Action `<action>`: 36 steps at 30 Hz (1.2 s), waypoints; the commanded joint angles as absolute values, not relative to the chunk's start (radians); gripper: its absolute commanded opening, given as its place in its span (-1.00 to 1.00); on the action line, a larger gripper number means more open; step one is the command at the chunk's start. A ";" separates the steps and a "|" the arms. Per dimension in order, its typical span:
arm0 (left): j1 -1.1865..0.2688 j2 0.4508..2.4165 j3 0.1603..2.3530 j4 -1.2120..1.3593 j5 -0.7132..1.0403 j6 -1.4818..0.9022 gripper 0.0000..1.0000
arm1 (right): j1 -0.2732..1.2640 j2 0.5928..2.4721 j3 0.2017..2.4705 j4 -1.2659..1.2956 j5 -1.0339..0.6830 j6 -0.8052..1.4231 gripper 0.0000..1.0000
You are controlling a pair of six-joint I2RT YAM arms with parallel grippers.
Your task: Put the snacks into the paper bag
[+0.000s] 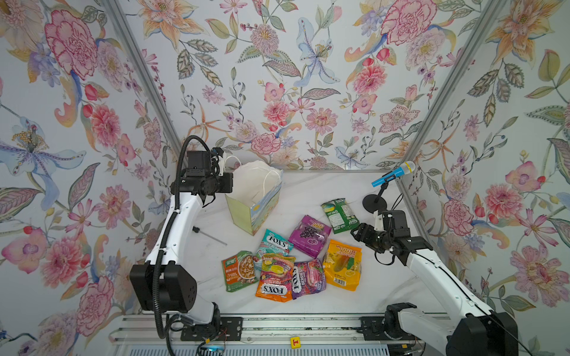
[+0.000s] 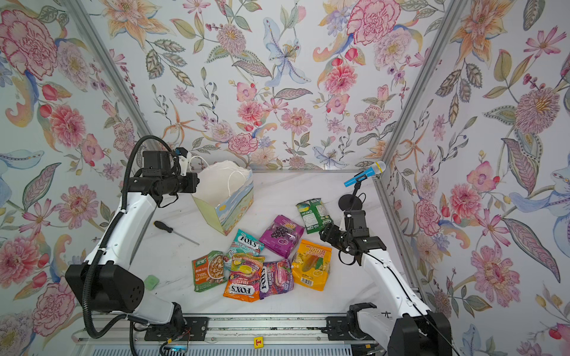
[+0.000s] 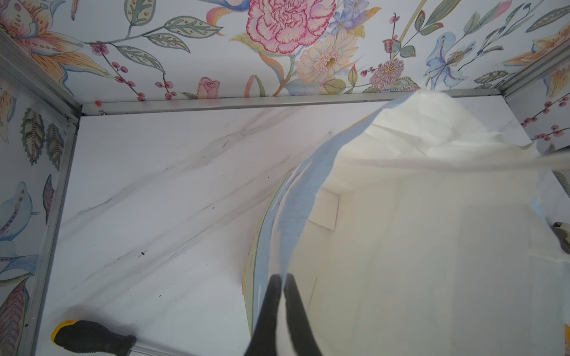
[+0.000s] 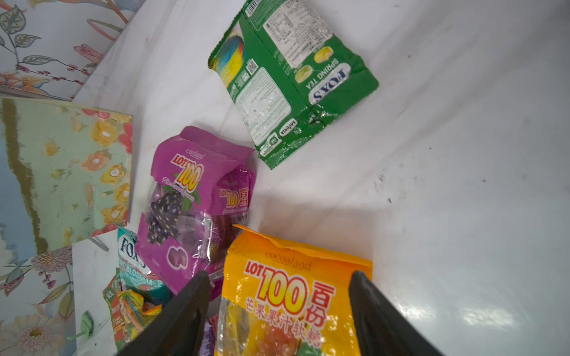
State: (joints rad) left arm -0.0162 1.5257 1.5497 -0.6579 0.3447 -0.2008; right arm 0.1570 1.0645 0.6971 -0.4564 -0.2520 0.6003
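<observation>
the seven glossy plastic snack packets (image 1: 276,274) lie loose on the white marble tabletop (image 1: 308,191), all outside the upright paper gift bag with a painted meadow front (image 1: 262,212), which stands just behind them to the left. the left gripper (image 3: 282,279) has its black fingers pinched shut on the bag's rim, while the right gripper (image 4: 280,274) hangs with jaws apart astride the yellow 'lot 100' packet (image 4: 287,308), seemingly without touching it.

The white-and-black left arm (image 1: 182,215) stands raised and bent forward, its black left hand (image 3: 282,279) pinched shut on the rim of the landscape-painted paper bag (image 3: 293,222). The matching right arm (image 1: 431,265) reaches low and inward, its black right hand (image 4: 280,274) tilted downward, jaws apart.
</observation>
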 commanded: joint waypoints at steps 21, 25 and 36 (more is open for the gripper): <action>0.009 1.554 1.528 -0.623 0.462 -0.229 -1.00 | 0.123 1.155 0.717 -0.400 -0.271 0.552 0.32; 0.010 1.594 1.532 -0.624 0.456 -0.236 -1.00 | 0.183 1.259 0.815 -0.339 -0.262 0.563 0.32; 0.012 1.583 1.529 -0.621 0.446 -0.245 -1.00 | 0.279 1.524 0.950 -0.189 -0.260 0.657 0.16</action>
State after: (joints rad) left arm 0.0021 1.5848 1.5173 -0.5991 0.4412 -0.2260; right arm 0.2817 1.5002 0.9211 -0.2382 -0.2729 0.6193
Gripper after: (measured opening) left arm 0.047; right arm 0.581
